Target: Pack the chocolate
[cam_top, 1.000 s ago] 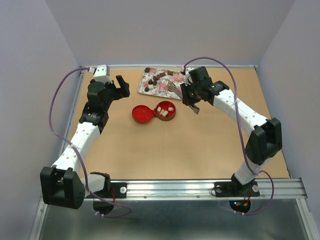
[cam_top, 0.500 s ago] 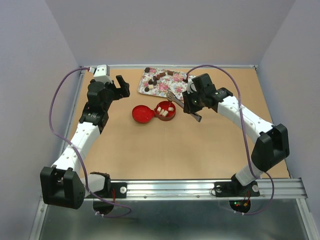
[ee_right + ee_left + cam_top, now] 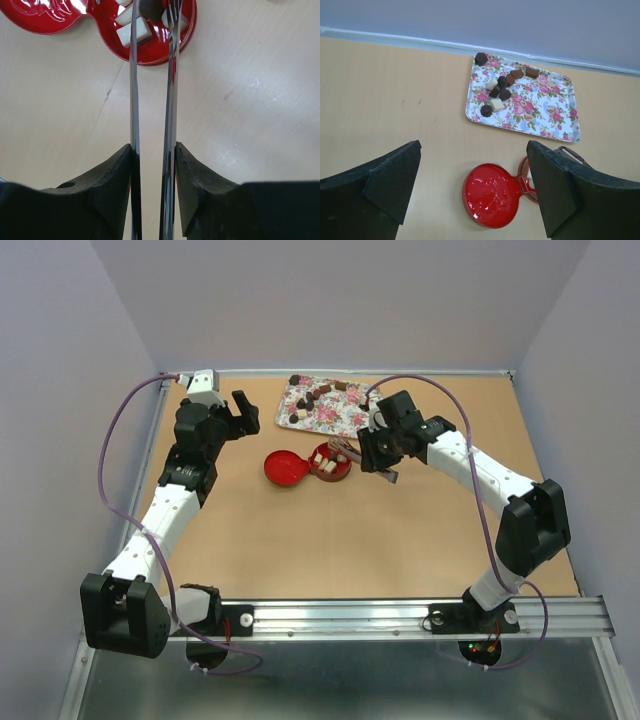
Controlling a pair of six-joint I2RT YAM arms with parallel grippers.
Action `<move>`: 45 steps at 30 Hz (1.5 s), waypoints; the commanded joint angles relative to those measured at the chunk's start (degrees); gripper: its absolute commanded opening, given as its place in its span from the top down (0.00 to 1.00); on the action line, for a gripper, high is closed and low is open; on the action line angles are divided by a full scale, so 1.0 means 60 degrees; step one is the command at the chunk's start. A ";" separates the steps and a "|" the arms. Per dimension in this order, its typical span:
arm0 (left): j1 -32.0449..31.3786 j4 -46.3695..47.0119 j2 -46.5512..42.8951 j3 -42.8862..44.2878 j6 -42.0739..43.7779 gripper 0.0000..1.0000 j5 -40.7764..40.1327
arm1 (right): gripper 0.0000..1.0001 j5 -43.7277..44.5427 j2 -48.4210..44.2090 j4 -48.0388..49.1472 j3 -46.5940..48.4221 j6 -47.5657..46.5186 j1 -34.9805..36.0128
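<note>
Several chocolates (image 3: 318, 397) lie on the pink-flowered tray (image 3: 345, 418); they also show in the left wrist view (image 3: 501, 88). The round red tin (image 3: 341, 474) holds a few cream pieces (image 3: 134, 32). My right gripper (image 3: 373, 451) is partly open around the metal tongs (image 3: 134, 100). The tong tips are open around a dark chocolate piece (image 3: 150, 7) in the tin (image 3: 165, 54). My left gripper (image 3: 241, 411) is open and empty, left of the tray. In its own view (image 3: 474, 192) the red lid shows between its fingers.
The tin's red lid (image 3: 284, 468) lies open, joined to the tin's left side; it shows in the left wrist view (image 3: 491, 196) and the right wrist view (image 3: 40, 15). The tray (image 3: 547, 107) sits by the back wall.
My right gripper has moved a little toward the front, carrying the tongs until their tips are in the tin. The left arm has not moved.
</note>
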 commanded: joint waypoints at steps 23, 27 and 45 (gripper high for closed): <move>-0.0037 0.0451 -0.0276 0.0294 0.0038 0.01 0.0069 | 0.56 0.0228 0.0356 0.0313 0.2352 -0.0023 0.0098; -0.0022 0.0451 -0.0232 0.0308 0.0038 0.01 0.0055 | 0.56 0.0169 0.0941 0.0328 0.2835 -0.0081 0.0083; -0.0037 0.0495 -0.0291 0.0235 0.0053 0.01 0.0010 | 0.54 0.0228 0.3870 0.0328 0.5633 -0.0111 0.0083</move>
